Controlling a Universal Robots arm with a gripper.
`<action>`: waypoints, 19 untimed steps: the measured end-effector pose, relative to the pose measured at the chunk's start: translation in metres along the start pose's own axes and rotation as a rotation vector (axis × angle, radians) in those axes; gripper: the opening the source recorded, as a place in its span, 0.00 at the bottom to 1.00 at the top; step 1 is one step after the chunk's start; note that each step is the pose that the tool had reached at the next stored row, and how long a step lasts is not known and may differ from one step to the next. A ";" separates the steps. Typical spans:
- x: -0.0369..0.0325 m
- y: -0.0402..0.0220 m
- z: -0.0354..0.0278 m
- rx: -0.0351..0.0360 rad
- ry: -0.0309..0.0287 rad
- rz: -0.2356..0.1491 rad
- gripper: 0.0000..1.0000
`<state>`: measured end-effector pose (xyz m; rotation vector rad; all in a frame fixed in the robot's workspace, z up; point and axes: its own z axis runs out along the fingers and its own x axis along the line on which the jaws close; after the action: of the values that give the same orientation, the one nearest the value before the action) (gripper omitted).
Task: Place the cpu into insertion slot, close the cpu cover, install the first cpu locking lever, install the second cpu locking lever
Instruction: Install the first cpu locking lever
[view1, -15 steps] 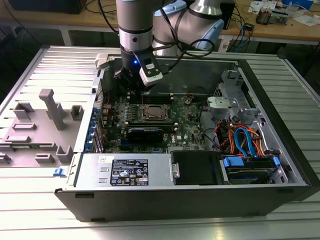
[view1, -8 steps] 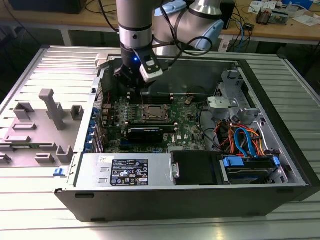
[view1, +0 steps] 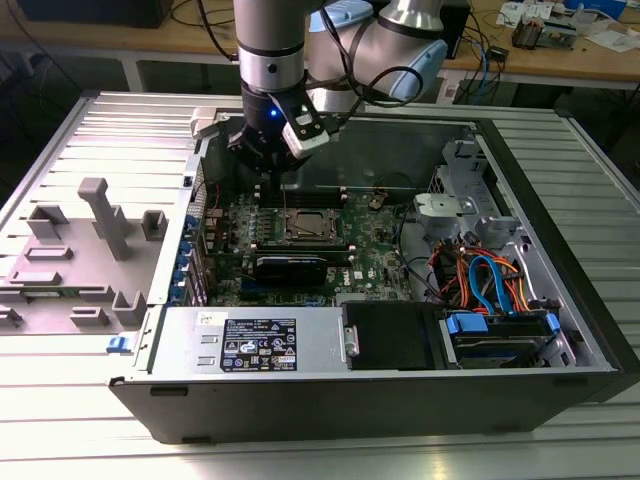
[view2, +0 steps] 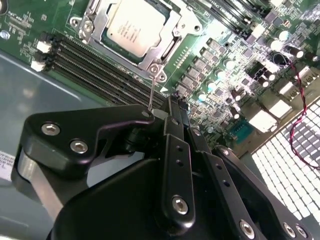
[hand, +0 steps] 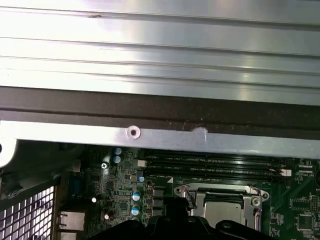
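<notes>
Seating the cpu (view2: 132, 27) looks finished: in the second wrist view its silver-grey top lies flat inside the insertion slot (view1: 288, 238), a little way beyond the fingertips. The cpu cover (view2: 170, 42) also appears to be down, since its metal frame lies around the chip's edges instead of standing open. I judge those two steps done.

The lever work looks unfinished. A thin wire locking lever (view2: 154, 87) rises from the socket corner nearest the fingers and runs toward them. It stands up off the green motherboard (view2: 225, 60) and is not tucked under a catch. Its free end comes in just beside the gripper (view2: 175, 100), next to one black finger linkage.

The fingers are pressed together at their tips. I cannot tell whether they pinch the wire or only sit against it. The position of the other lever is too unclear to judge.

The black memory slots (view2: 90, 60) run between the fingers and the socket. In the exterior view the arm hangs over the far part of the open computer case (view1: 560, 250).
</notes>
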<state>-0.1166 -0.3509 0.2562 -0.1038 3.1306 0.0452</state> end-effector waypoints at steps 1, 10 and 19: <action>0.0000 0.0001 -0.0008 0.0000 0.0000 -0.002 0.11; -0.0043 0.0003 -0.0038 -0.0001 0.0000 -0.007 0.11; -0.0161 -0.0005 -0.0006 0.0001 -0.0020 -0.010 0.11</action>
<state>-0.1005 -0.3504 0.2570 -0.1193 3.1279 0.0450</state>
